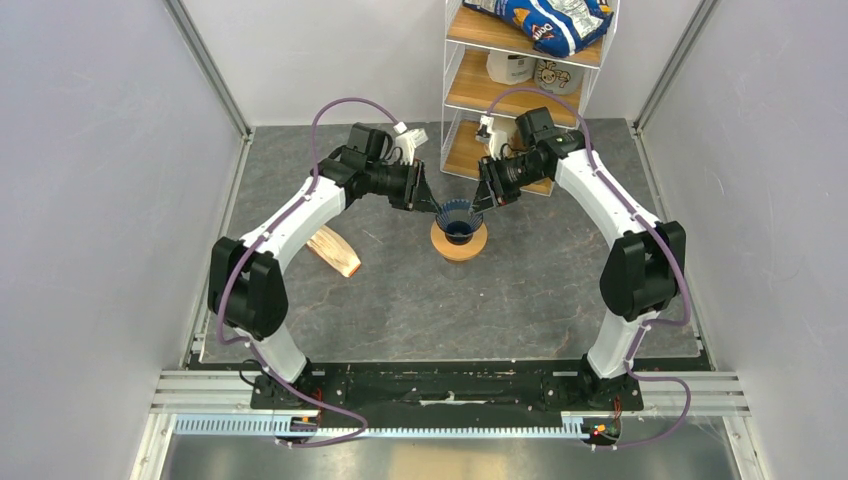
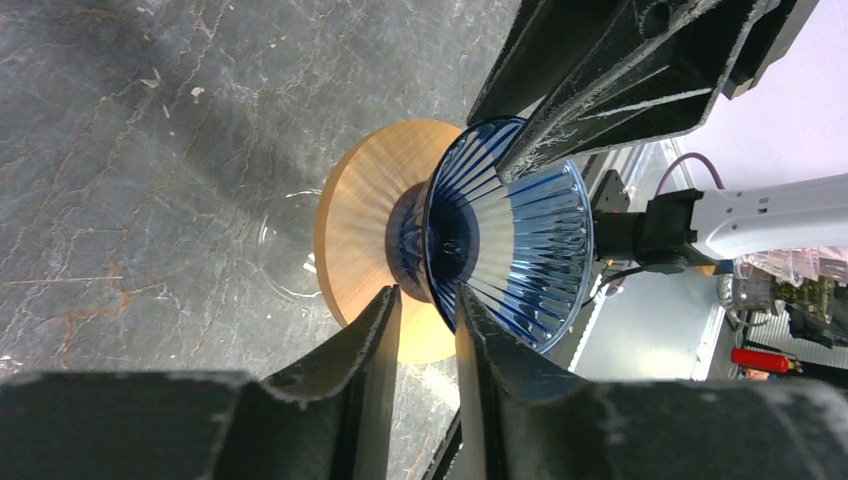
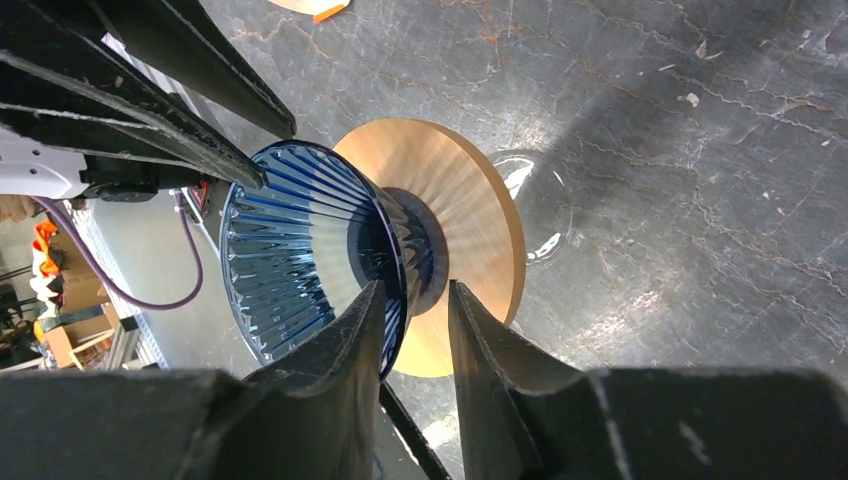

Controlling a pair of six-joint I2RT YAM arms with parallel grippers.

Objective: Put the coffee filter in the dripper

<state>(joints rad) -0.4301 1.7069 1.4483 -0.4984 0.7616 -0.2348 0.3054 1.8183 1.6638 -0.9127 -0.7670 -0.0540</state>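
Near the middle of the table [image 1: 520, 300], a little toward 12 o'clock, the dripper [image 1: 457, 218] sits mouth-up in a wooden ring [image 1: 462, 247] that rests on a glass cup [image 2: 283, 250]. The left gripper [image 1: 424, 200] meets its rim from 10 o'clock and the right gripper [image 1: 482, 205] from 2 o'clock. In each wrist view the jaws are slightly parted and straddle the thin blue wall. One finger lies against the wall and a sliver of gap shows on the other side, so neither looks clamped. I see no single coffee filter in any view, and the ribbed bowl looks bare. The only paper in sight is the paper stack [image 1: 335, 250], well apart at the dripper's 8 o'clock.

The main risk, as I judge it, is the stacked perch. If either arm moves sideways before its fingers clear the rim, the inner finger may hook the wall and tip the dripper, or slide the ring off the cup. The two grippers also sit close across the bowl and could clip each other. Peeling one sheet from the stack may lift several.

At 12 o'clock a shelf [image 1: 470, 95] holds a blue bag [image 1: 545, 20] with white lettering and a white container [image 1: 510, 68]. Both are too small to read.
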